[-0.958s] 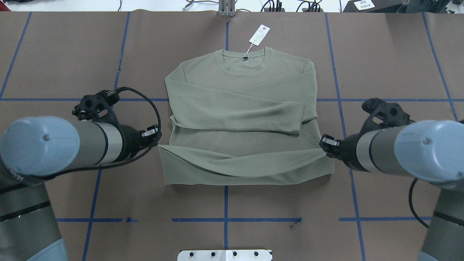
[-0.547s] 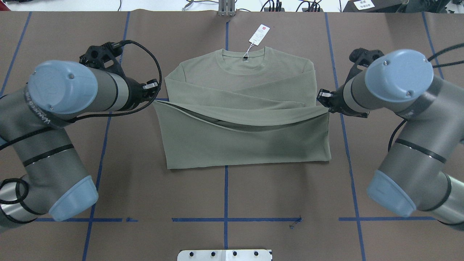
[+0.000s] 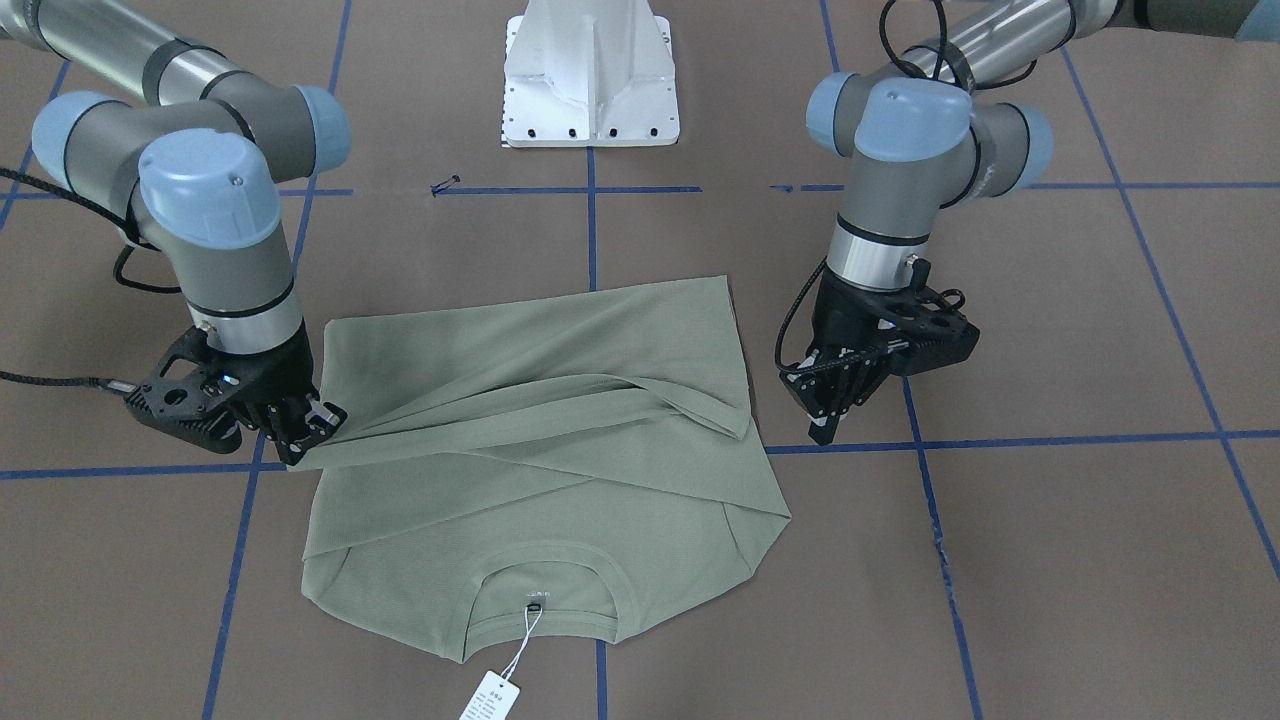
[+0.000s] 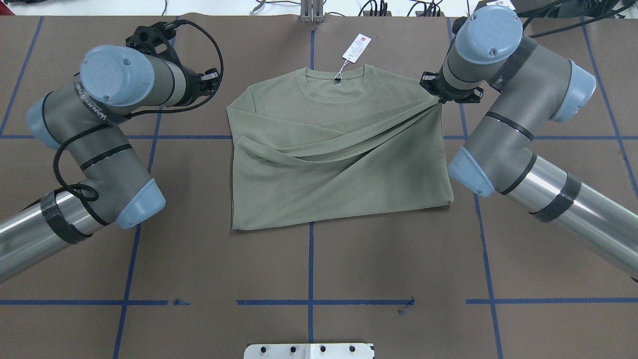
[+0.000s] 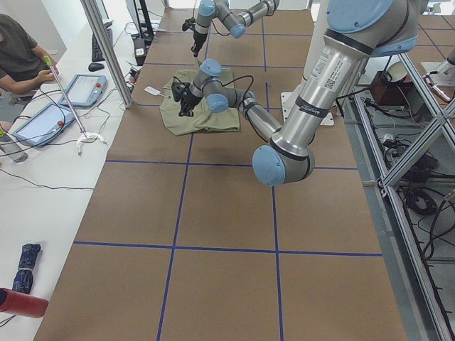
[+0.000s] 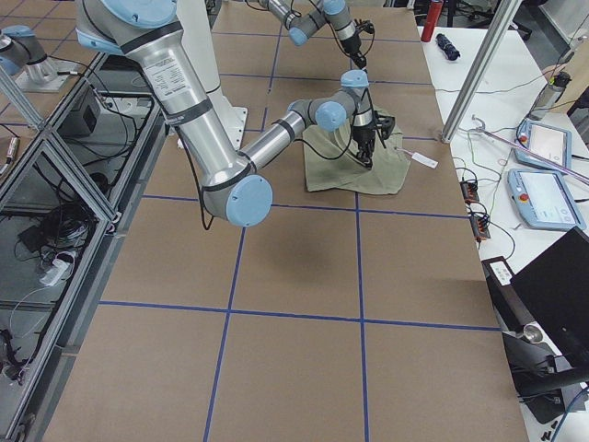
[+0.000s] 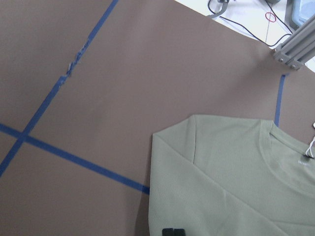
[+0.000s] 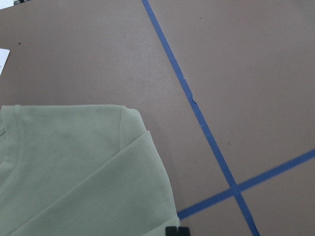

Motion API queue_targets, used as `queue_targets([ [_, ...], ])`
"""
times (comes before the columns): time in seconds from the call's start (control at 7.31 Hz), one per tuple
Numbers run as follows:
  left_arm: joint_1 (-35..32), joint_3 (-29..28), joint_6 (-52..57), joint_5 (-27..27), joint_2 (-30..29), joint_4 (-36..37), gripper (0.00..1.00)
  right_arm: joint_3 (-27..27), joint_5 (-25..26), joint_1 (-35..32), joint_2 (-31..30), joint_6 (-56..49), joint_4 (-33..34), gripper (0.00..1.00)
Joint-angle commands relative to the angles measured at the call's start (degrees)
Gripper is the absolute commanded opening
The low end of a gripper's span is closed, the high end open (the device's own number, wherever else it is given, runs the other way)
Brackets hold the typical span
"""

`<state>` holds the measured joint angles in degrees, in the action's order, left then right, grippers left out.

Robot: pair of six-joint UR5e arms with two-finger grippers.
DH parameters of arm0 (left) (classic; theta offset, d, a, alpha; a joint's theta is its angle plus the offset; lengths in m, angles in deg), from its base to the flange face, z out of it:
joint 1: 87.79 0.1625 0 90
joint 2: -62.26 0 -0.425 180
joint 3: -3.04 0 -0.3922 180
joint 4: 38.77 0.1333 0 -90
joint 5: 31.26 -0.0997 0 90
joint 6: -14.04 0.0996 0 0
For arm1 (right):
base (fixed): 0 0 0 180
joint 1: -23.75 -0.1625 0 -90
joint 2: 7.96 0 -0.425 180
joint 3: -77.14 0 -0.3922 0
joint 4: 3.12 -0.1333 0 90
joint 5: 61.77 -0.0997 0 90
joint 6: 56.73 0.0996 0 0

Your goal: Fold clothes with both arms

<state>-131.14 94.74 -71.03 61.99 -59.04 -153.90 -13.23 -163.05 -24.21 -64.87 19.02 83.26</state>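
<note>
The sage-green shirt (image 4: 339,169) lies on the brown table, collar at the far side, with its white hang tag (image 4: 357,48) beyond it. My right gripper (image 4: 438,98) is shut on the shirt's hem corner and holds it stretched at the right shoulder; the front view shows the same grip (image 3: 305,445). My left gripper (image 4: 214,82) is off the shirt's left shoulder, apart from the cloth. Its fingers look closed and empty in the front view (image 3: 825,425). The hem's left corner lies slack at mid-shirt (image 4: 241,144).
The white pedestal base (image 3: 590,75) stands at my near table edge. Blue tape lines (image 4: 310,301) cross the brown table cover. In the left side view a person (image 5: 21,57), tablets (image 5: 43,121) and a metal post (image 5: 106,57) stand beyond the far edge.
Both arms swung farther toward the collar. The right gripper carried its hem corner to the shoulder. The left hem corner came out of the left gripper and dropped back at mid-shirt.
</note>
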Motion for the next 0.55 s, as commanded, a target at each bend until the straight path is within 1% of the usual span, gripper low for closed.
queue_targets([
  [0.0, -0.2, -3.5, 0.1, 0.0, -1.4, -2.9, 0.0, 5.6, -0.1, -0.5, 3.5, -0.2, -2.5, 0.0],
  [0.14, -0.2, -3.5, 0.0, 0.1, -1.5, -2.9, 0.0, 7.4, -0.1, -0.5, 4.3, -0.3, -2.7, 0.0],
  [0.27, -0.1, -3.5, 0.1, 0.4, -1.5, -2.9, 0.0, 7.8, -0.1, -0.5, 4.6, -0.3, -2.8, 0.0],
  [0.41, 0.5, -3.5, 0.0, 0.4, -1.9, -2.9, 0.07, 7.8, -0.1, -0.5, 4.8, -0.2, -2.8, 0.0],
])
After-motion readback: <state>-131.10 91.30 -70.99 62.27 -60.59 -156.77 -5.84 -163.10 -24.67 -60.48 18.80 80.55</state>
